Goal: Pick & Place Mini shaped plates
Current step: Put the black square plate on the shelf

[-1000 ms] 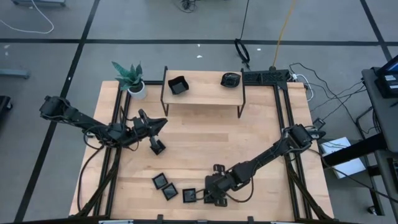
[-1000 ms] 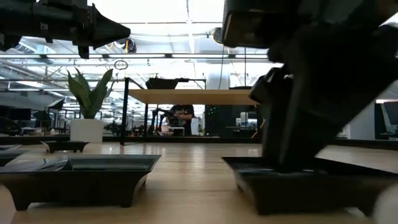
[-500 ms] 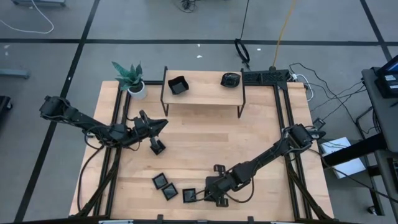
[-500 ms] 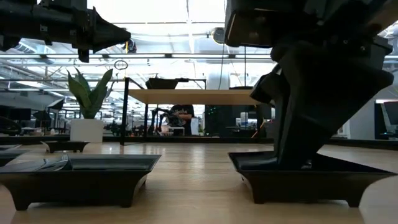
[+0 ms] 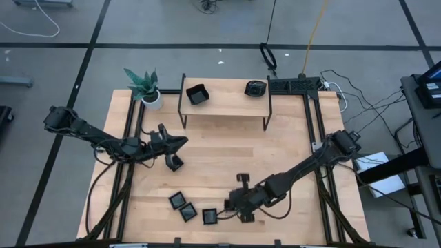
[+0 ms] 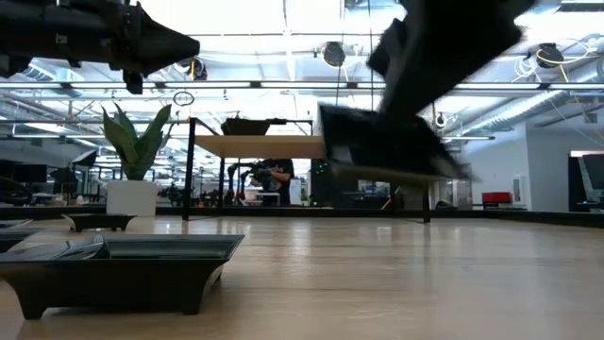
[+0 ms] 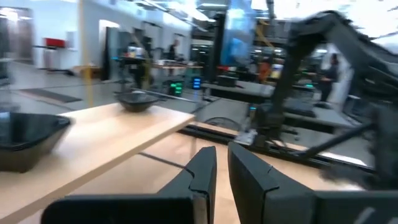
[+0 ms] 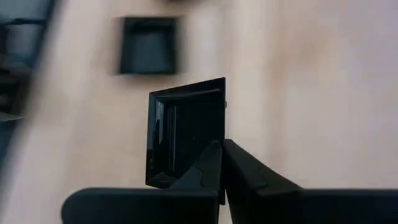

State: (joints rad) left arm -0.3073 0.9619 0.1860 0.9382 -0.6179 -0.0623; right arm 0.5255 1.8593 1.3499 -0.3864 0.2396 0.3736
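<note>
From above, a wooden table [image 5: 289,151] carries a raised shelf [image 5: 224,103] along its far edge and a potted plant [image 5: 145,86] at the far left corner. Two black dishes sit on the shelf: a square one [image 5: 198,94] and a rounded one [image 5: 255,87]. The left gripper [image 5: 180,141] hovers over the left half of the table, with a small square plate [image 5: 174,162] just beside and below its fingertips. The right gripper [image 5: 233,204] is low near the front edge; three more square plates [image 5: 187,207] lie in a short row just to the left of its fingers.

At table height, a square plate [image 6: 118,269] rests flat on the wood in the near left. Another plate [image 6: 387,146] is up in the air, tilted, hanging from the right gripper's dark fingers. A person [image 6: 276,179] stands in the room behind the shelf.

The left wrist camera shows its two fingers [image 7: 245,177] nearly together with a thin gap, grasping nothing; the shelf lies ahead of them.

The right wrist camera shows the fingers [image 8: 239,171] clenched on the rim of a square plate [image 8: 186,130], which stands just ahead of the fingertips. A further plate [image 8: 149,54] lies beyond on the table.
</note>
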